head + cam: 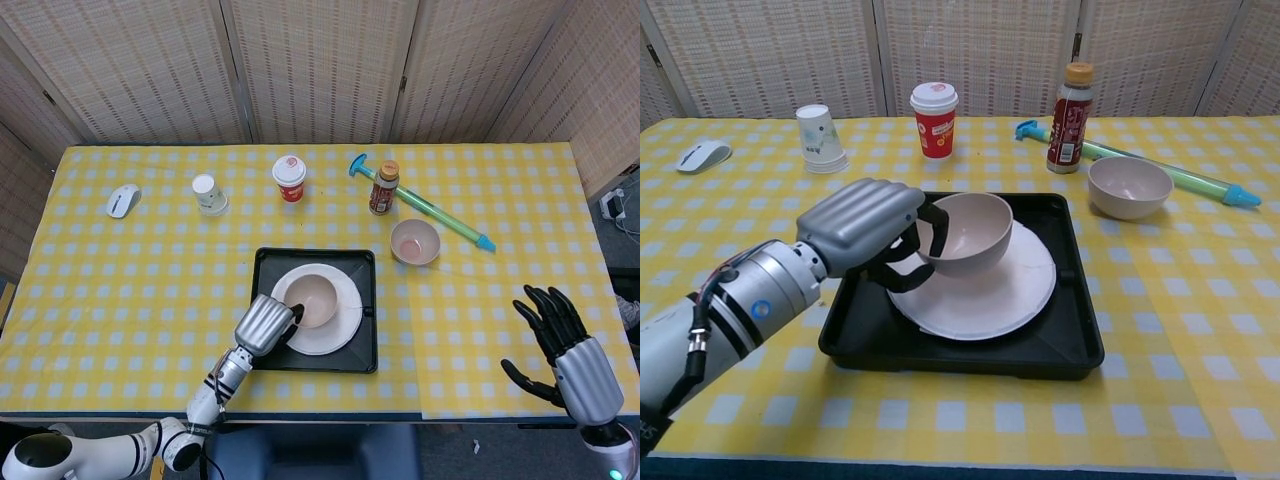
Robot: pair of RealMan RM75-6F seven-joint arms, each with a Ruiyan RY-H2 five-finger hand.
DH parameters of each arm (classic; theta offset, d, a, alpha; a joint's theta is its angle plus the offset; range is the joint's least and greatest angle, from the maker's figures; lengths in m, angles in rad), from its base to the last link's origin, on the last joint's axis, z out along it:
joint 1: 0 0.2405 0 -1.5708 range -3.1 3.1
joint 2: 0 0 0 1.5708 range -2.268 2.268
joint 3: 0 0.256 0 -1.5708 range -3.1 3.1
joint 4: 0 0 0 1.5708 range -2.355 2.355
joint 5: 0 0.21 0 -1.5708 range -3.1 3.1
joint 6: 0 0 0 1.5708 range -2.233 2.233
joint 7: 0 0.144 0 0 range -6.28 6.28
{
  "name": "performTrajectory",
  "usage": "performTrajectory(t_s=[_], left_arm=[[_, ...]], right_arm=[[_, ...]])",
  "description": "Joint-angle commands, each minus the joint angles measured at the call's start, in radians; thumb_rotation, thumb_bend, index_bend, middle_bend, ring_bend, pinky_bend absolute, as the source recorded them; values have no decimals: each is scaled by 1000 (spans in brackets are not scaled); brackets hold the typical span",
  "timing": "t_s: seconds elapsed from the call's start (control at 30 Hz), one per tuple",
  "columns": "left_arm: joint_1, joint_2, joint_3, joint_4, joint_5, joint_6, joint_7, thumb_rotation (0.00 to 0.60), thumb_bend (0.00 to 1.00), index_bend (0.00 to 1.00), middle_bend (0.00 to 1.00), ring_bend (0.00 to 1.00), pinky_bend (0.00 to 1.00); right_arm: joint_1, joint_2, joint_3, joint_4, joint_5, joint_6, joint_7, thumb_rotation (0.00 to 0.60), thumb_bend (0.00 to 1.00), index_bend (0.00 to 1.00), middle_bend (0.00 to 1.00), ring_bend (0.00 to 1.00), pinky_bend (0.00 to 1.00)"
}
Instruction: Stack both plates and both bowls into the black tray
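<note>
A surface [120, 290] covered in a yellow-and-white checked cloth fills most of the head view. Its near edge shows a dark blue strip at 6 o'clock. Behind it, from 9 round to 3 o'clock, stands a folding screen [320, 70] of pale woven panels set in grey frames; the panels meet at angles, closing in the far side and both ends. The chest view shows the same screen [980, 50] upright just beyond the far edge of the surface. At 3 o'clock in the head view a patch of grey floor [625, 225] shows past the screen, with a white plug and cable lying on it. The light is even and soft, with faint shadows.
</note>
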Motion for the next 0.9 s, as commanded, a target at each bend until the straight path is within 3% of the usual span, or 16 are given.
performTrajectory(t_s=[0.03, 0.2, 0.3, 0.43, 0.57, 0.77, 0.9], left_arm=[[-7, -27, 10, 43, 11, 2, -7, 600, 462, 649, 1000, 990, 1000], [-5, -46, 19, 76, 18, 9, -3, 600, 461, 630, 1000, 990, 1000], [0, -50, 30, 76, 27, 18, 0, 600, 412, 526, 1000, 991, 1000], [4, -55, 31, 71, 41, 42, -11, 600, 327, 316, 1000, 990, 1000], [12, -48, 29, 44, 44, 58, -7, 600, 263, 198, 1000, 989, 1000], [33, -15, 32, -9, 30, 67, 37, 600, 237, 103, 1000, 985, 1000], [83, 69, 44, -84, 25, 119, 73, 600, 226, 79, 1000, 973, 1000]], right_arm=[[-1, 2, 3, 2, 3, 2, 8, 600, 284, 0, 0, 0, 0], [2, 2, 6, 4, 4, -3, 12, 600, 284, 0, 0, 0, 0], [1, 1, 5, 5, 2, -3, 12, 600, 284, 0, 0, 0, 0], [-1, 1, 6, 4, 0, 0, 13, 600, 284, 0, 0, 0, 0], [-2, 4, 4, 2, -6, 3, 21, 600, 285, 0, 0, 0, 0], [-10, 4, 2, 5, -19, 20, 15, 600, 285, 0, 0, 0, 0], [-15, 10, -3, 3, -33, 34, 20, 600, 284, 0, 0, 0, 0]])
